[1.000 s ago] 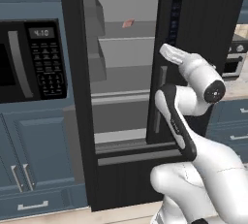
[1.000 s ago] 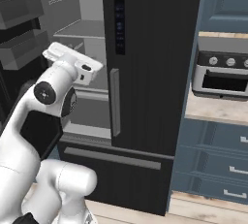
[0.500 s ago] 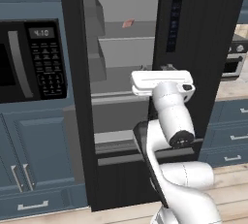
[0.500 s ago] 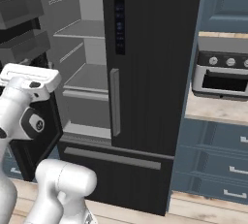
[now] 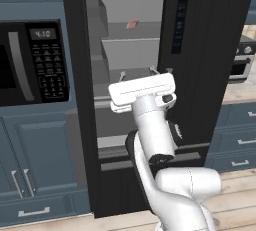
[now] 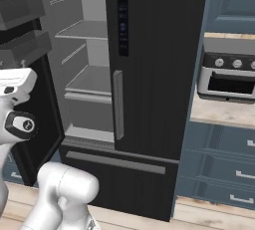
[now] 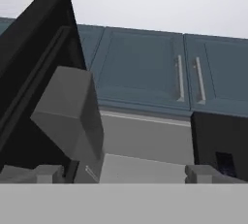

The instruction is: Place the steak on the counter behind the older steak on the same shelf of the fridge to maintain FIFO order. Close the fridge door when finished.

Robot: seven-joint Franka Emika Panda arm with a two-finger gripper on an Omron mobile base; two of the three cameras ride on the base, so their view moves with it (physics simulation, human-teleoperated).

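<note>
The fridge (image 5: 210, 50) stands with its left fridge door (image 5: 77, 100) swung open and the right one shut. A small pinkish steak (image 5: 132, 24) lies far back on the top shelf (image 5: 125, 37). No tan dish shows around it, and the older steak is hidden. My gripper (image 5: 139, 72) is low in front of the open compartment, pointing in and upward, open and empty. In the hand view the gripper (image 7: 126, 174) has its tips wide apart, looking past a grey door bin (image 7: 72, 116) on the black door (image 7: 34, 68).
A black microwave (image 5: 30, 60) sits left of the fridge above blue-grey cabinets (image 5: 35, 175). On the right, a beige counter (image 6: 224, 115) carries a toaster oven (image 6: 231, 74). Door bins (image 6: 22, 30) jut out at the left. Lower shelves (image 6: 89, 82) are bare.
My arm has swung from the right side of the opening to its left and dropped lower. The hand has turned to point in and upward. The steak has stayed put.
</note>
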